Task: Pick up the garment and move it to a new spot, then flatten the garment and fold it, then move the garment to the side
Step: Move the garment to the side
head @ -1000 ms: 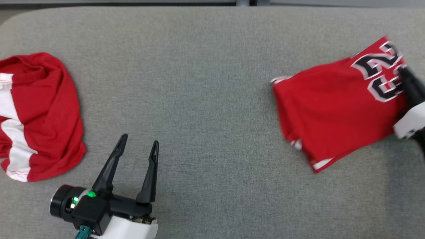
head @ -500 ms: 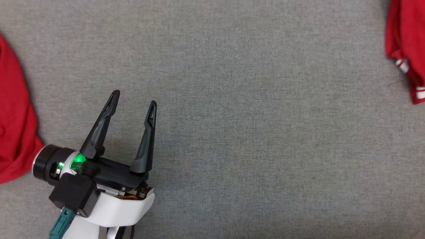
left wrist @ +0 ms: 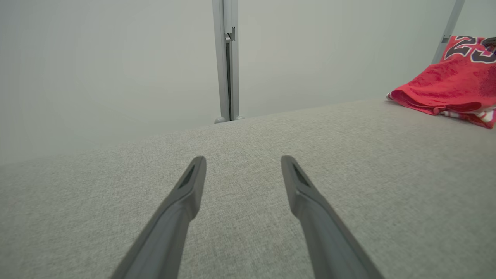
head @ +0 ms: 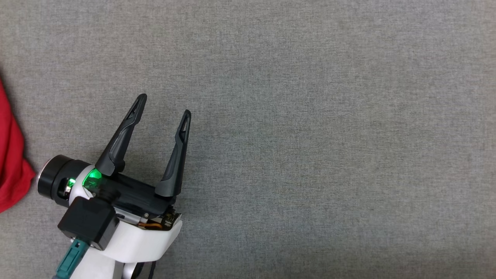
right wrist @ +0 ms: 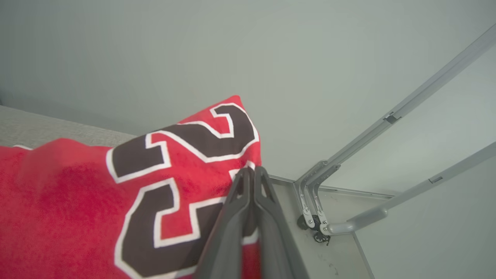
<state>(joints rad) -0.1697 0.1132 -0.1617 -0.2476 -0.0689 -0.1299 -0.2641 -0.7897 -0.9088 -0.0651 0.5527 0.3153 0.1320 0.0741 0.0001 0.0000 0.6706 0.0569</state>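
Observation:
The garment point(right wrist: 77, 193) is a red jersey with black, white-edged numerals. In the left wrist view the garment point(left wrist: 445, 85) lies folded at the far right of the grey padded table point(left wrist: 348, 155). My right gripper point(right wrist: 252, 170) is shut, its fingers pressed together on the numbered edge of the jersey, which juts past the table's end. My left gripper point(head: 165, 105) hovers open over bare table at the lower left of the head view, nothing between its fingers point(left wrist: 186, 193).
The edge of another red cloth point(head: 9, 170) sits at the far left, just left of my left wrist. Grey table fabric point(head: 310, 135) spreads to the right. Beyond the table's end stand grey metal frame legs point(right wrist: 321, 217) on a pale floor.
The head camera has dipped and moved closer, so the jersey has slid out of its picture on the right and the left cloth is nearly out. My left gripper stays open.

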